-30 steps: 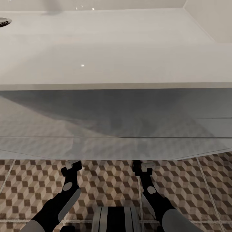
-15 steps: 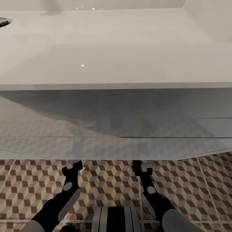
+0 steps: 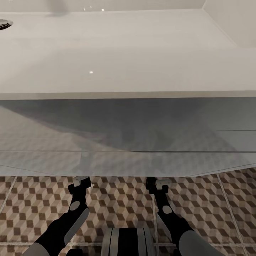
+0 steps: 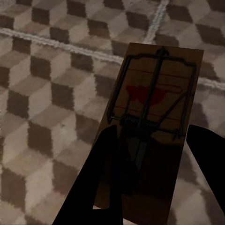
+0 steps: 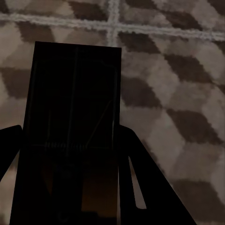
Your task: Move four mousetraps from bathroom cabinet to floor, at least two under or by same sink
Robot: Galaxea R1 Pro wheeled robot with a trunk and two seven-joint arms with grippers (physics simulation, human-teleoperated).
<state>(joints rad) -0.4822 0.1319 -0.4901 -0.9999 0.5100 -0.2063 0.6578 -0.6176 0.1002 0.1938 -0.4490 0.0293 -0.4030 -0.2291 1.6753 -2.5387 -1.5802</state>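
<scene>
In the left wrist view a brown mousetrap (image 4: pixel 157 79) with a wire bar and a red mark lies flat just over the cube-patterned bathroom floor (image 4: pixel 47 103). My left gripper (image 4: pixel 154 136) is shut on its long sides. In the right wrist view my right gripper (image 5: pixel 70 133) is shut on a second mousetrap (image 5: pixel 75 79), which is in deep shadow over the same tiles. In the head view both forearms reach under the front of the white bathroom sink (image 3: pixel 106 46). The vanity hides the fingers there. The cabinet is out of view.
The grey vanity front (image 3: pixel 142 135) hangs low over the tiled floor (image 3: pixel 117 199), close above both wrists. A chrome drain (image 3: pixel 4 23) shows at the basin's far left. My own base (image 3: pixel 128 241) sits between the arms.
The left wrist has shifted very slightly to the right under the vanity edge. Nothing else has visibly moved.
</scene>
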